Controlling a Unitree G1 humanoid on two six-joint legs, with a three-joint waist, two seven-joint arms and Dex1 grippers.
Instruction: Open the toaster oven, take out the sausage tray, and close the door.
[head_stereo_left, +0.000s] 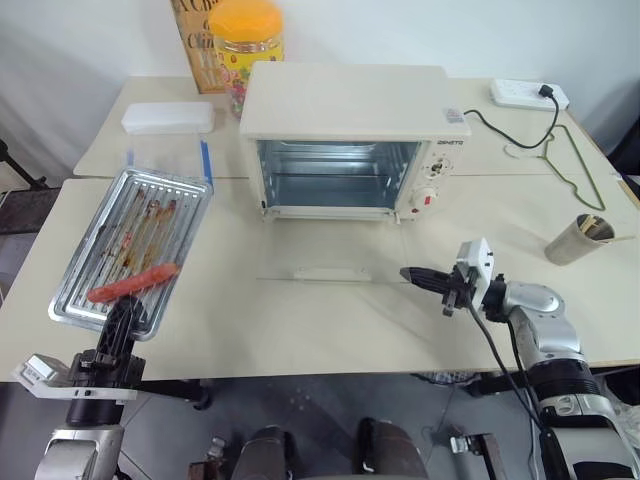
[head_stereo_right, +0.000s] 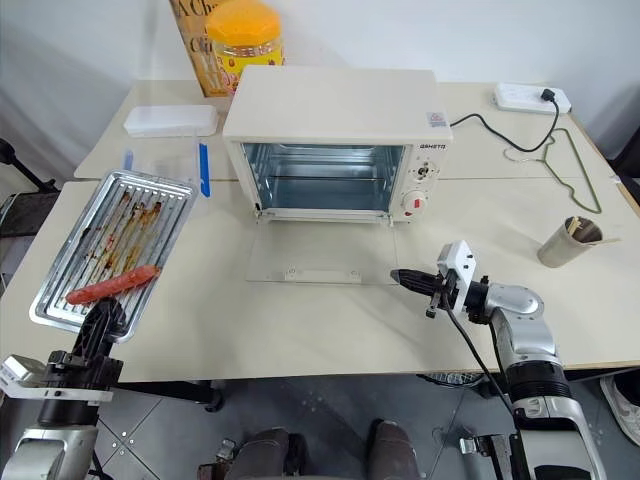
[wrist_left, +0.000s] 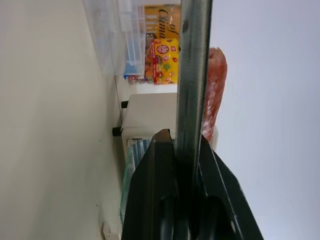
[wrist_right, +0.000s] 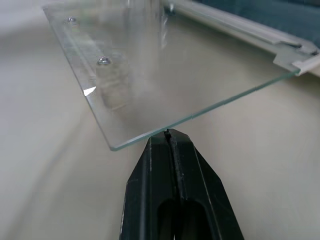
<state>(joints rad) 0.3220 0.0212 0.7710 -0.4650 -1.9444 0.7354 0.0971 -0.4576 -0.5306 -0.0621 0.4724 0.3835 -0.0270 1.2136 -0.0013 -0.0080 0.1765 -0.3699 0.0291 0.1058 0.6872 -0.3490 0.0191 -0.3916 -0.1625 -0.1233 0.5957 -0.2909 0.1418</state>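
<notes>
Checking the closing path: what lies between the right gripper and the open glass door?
Nothing: in the right wrist view, the right gripper, jaws shut, sits at the door edge, with bare table around.

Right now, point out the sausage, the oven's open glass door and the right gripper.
sausage (head_stereo_left: 132, 283), left eye view, its middle.
door (head_stereo_right: 322, 256), right eye view, the glass pane lying flat.
right gripper (head_stereo_right: 396, 274), right eye view, its shut tips.

The toaster oven (head_stereo_right: 330, 140) stands open, its cavity bare. Its door (head_stereo_right: 320, 255) lies flat on the desk (head_stereo_right: 300, 330), blocking the approach. The sausage tray (head_stereo_right: 110, 250) occupies the left; bare desk lies between them.
</notes>
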